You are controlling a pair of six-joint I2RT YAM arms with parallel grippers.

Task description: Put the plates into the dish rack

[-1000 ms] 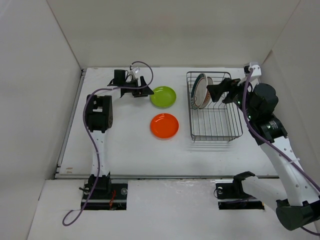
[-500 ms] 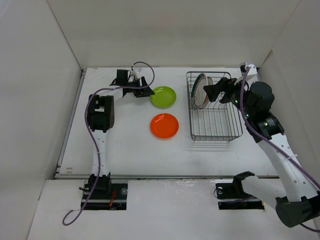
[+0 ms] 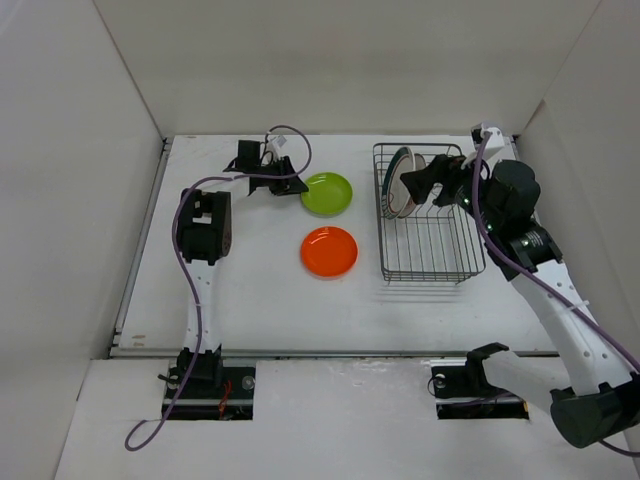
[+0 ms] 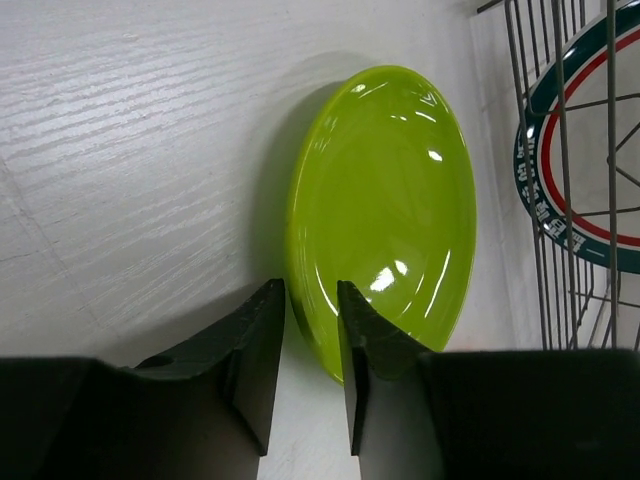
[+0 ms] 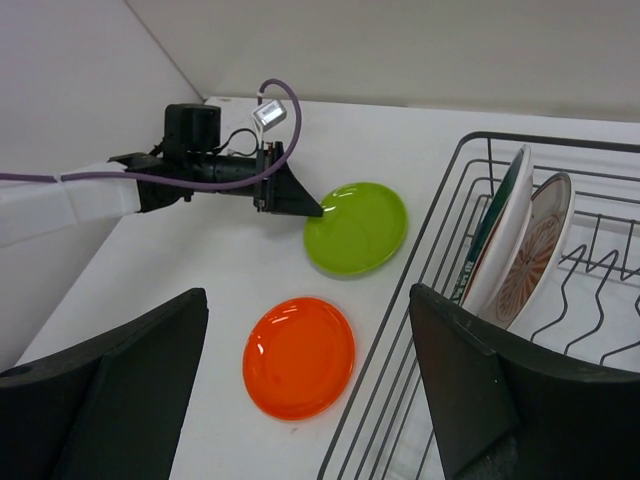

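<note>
The lime green plate lies flat on the table left of the dish rack. My left gripper reaches in from the left, its jaws drawn narrow on the plate's near rim, one finger over the dish and one outside it. The orange plate lies in front of the green one, apart from both grippers. A white plate with a teal-striped rim and a sunburst plate stand upright at the rack's back. My right gripper hovers open over the rack, holding nothing.
White walls close in the table at the left, back and right. The left arm's purple cable loops above its wrist. The rack's front rows of prongs hold nothing.
The left gripper's jaws have closed in onto the green plate's rim. The right arm has shifted a little left over the rack, jaws unchanged.
</note>
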